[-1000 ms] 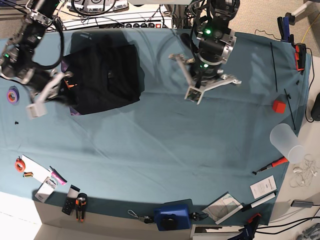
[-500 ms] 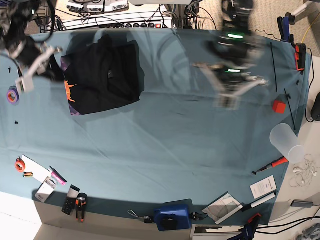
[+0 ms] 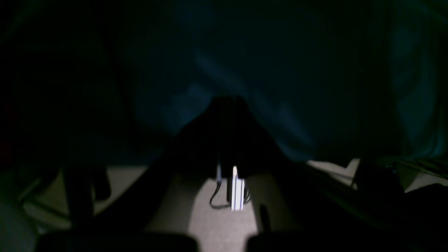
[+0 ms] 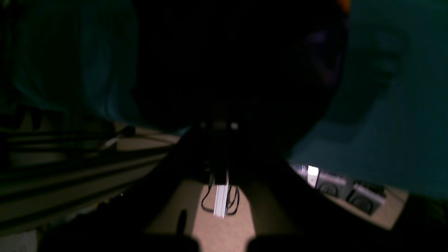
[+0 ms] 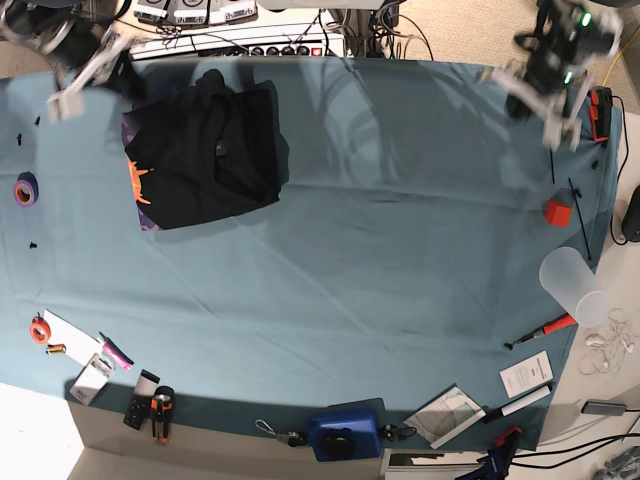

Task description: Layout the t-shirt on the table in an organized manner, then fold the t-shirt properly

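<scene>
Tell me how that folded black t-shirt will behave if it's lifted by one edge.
The folded black cotton t-shirt would likely go limp: it looks soft and lies in loose layers. The folds would probably fall open, since nothing holds them together. It shouldn't roll or slip, resting flat on the teal cloth-covered table.

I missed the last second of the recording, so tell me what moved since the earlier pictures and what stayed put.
Both arms pulled away toward the far edge of the table. The right gripper rose from beside the t-shirt to the far corner on that side; the left gripper swung from mid-table out to the opposite far corner. Neither holds anything, fingers shut. The folded t-shirt and the small tools along the edges stayed as they were.
</scene>
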